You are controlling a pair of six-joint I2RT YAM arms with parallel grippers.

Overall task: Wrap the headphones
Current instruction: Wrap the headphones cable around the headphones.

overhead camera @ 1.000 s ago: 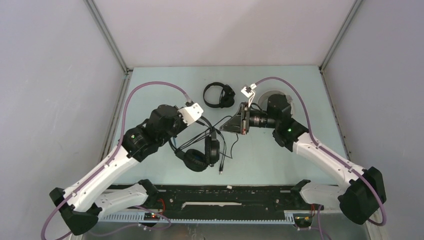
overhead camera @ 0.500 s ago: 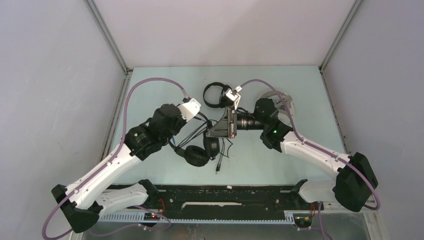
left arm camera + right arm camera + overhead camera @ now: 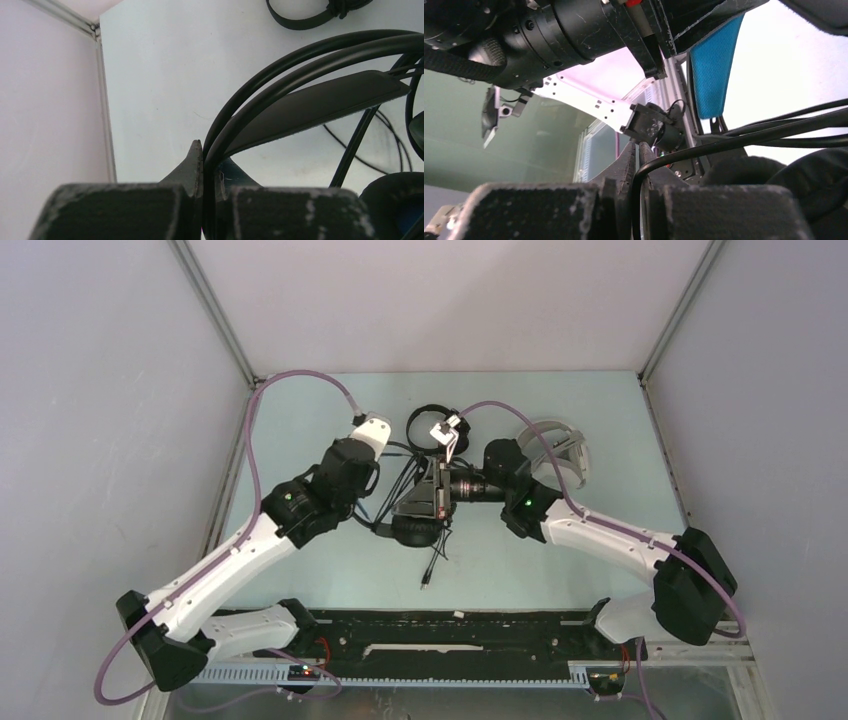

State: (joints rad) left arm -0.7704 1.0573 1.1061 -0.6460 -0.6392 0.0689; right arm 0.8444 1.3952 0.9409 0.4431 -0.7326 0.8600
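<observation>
The bulkier black headphones with a blue-lined headband hang tilted between my two arms at the table's middle. My left gripper is shut on the thin black headband rails, and it sits just left of the ear cups. My right gripper is shut on their black cable and is pressed in close from the right. The cable's plug end trails on the table. The slim black headphones lie behind, and the white headphones lie at the back right.
The enclosure's left wall and metal frame post stand close to the left arm. A black rail runs along the near edge between the arm bases. The right arm's purple hose arches over the slim headphones.
Both grippers have moved left, the left one also toward the far side, carrying the bulky headphones with them. The right gripper closed in against the ear cups, and the trailing plug slid left.
</observation>
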